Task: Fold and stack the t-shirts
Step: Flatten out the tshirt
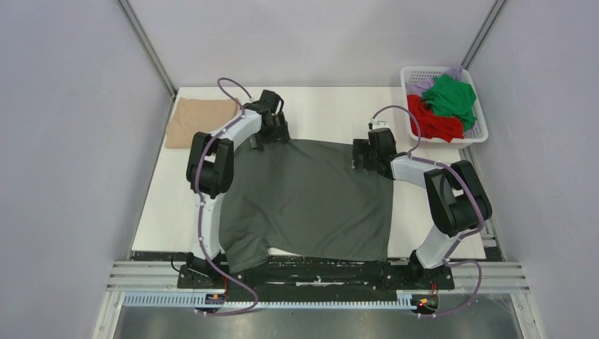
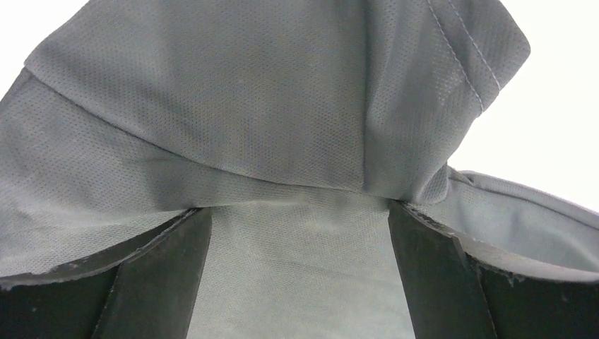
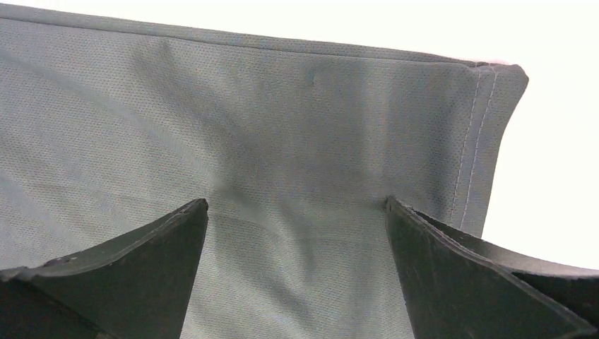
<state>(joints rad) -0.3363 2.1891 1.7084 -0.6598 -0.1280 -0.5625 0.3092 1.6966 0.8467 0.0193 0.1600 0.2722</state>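
Note:
A dark grey t-shirt lies spread on the white table, its near side hanging over the front edge. My left gripper is at the shirt's far left corner, and my right gripper is at its far right corner. In the left wrist view my gripper is open, its fingers wide apart, with grey cloth bunched and folded just beyond the tips. In the right wrist view my gripper is open, its tips resting on flat cloth beside the stitched hem.
A folded tan shirt lies at the table's far left. A white basket at the far right holds a green shirt, a red shirt and a bit of purple cloth. Grey walls stand on both sides.

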